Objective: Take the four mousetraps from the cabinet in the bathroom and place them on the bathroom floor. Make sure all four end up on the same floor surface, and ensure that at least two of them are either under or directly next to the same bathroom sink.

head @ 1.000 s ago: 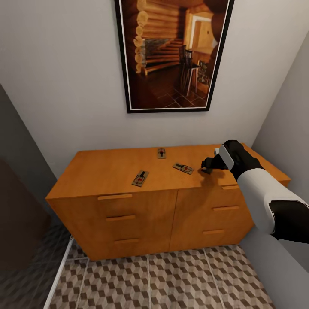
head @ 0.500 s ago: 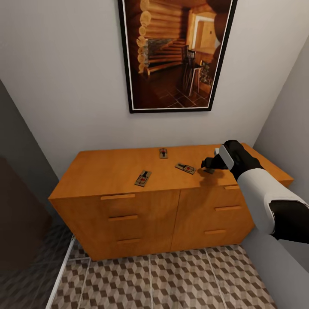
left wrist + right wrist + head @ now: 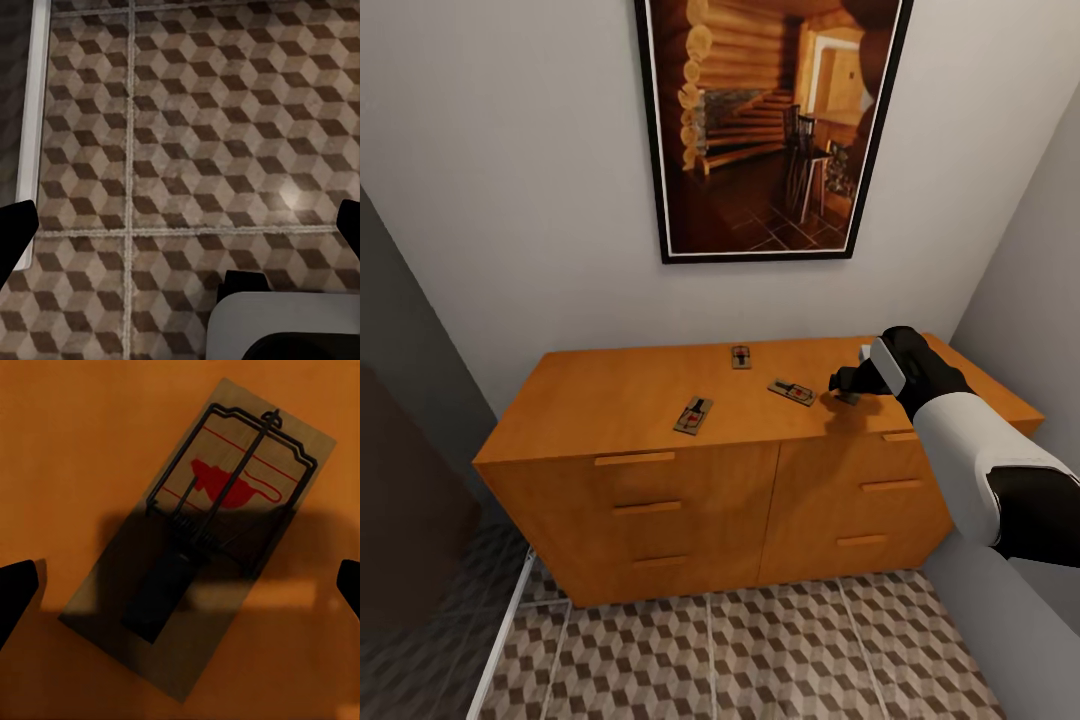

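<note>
Head view: between a second ago and half a second ago the whole picture slid slightly, so the camera moved; since then nothing has shifted, and the right gripper (image 3: 847, 385) stays poised over the right part of the cabinet (image 3: 620, 400) top. That stillness suggests the approach is finished and the descent onto a mousetrap comes next. Three mousetraps lie on the top: the front one (image 3: 692, 414), the rear one (image 3: 740, 357) and the right one (image 3: 791, 391); a fourth mousetrap (image 3: 206, 536) sits directly beneath the right gripper in its wrist view, part shaded by it. The finger tips show at opposite edges there, spread wide, touching and holding nothing. The left gripper (image 3: 180, 229) hangs equally spread above the bathroom floor (image 3: 225, 112), empty.
</note>
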